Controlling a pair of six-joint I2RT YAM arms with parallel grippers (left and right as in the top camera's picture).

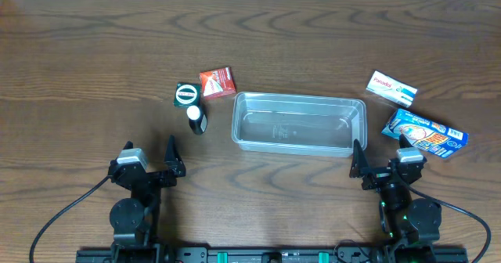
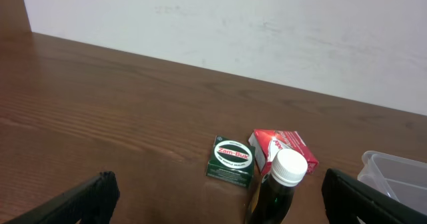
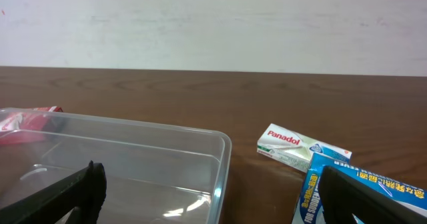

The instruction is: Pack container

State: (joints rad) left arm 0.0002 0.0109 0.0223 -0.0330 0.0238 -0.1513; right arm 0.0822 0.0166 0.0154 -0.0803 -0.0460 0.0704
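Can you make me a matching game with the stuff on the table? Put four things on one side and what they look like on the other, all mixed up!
Things:
1. Zam-Buk box
2. Panadol box
3. container
4. bottle

What they look like:
A. see-through, nothing inside
B. dark with a white cap
C. green
D. white with red letters

Pairs: 1-C, 2-D, 3-A, 4-B

One container (image 1: 298, 124), one bottle (image 1: 196, 119), three boxes (image 1: 218, 83), apparently one blue packet (image 1: 425, 133)
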